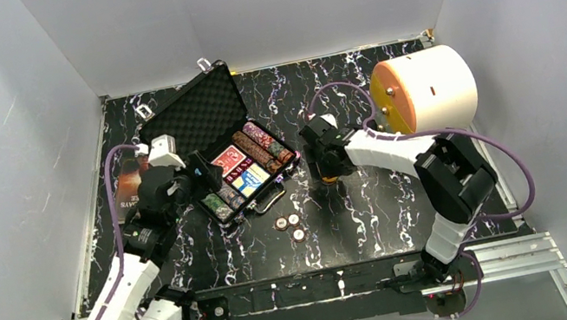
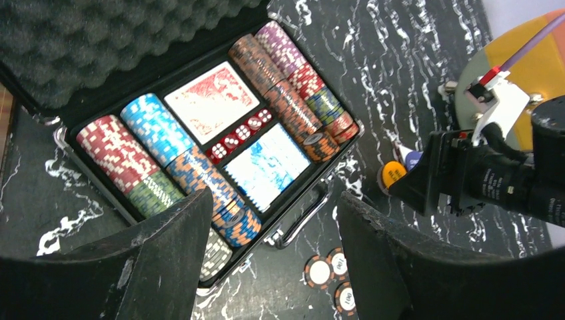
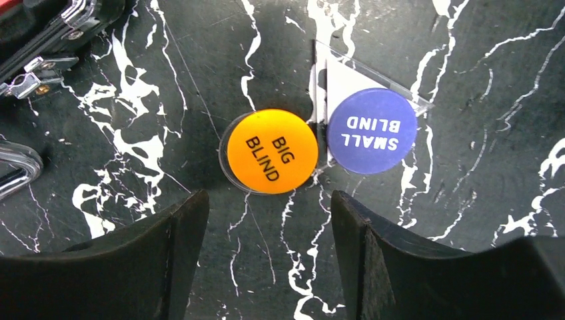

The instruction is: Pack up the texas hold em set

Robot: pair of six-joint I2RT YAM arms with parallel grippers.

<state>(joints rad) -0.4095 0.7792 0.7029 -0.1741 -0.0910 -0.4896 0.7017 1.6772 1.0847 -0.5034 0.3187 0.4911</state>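
Note:
The black case (image 1: 169, 127) of the texas hold em set lies open on the table. It holds rows of multicoloured chips (image 2: 153, 133), a red deck (image 2: 212, 102), a blue deck (image 2: 270, 167) and red dice (image 2: 240, 135). My left gripper (image 2: 273, 223) hovers open over the case's left end, with nothing between its fingers. Three loose chips (image 2: 331, 277) lie on the table in front of the case. My right gripper (image 3: 270, 217) is open just short of the orange BIG BLIND button (image 3: 272, 151). Touching that button's side is the purple SMALL BLIND button (image 3: 371, 131).
A big white cylinder with an orange face (image 1: 426, 89) lies at the back right, behind the right arm. A dark booklet (image 1: 125, 192) lies left of the case under the left arm. White walls close in three sides. A metal rail (image 1: 508, 257) runs along the near edge.

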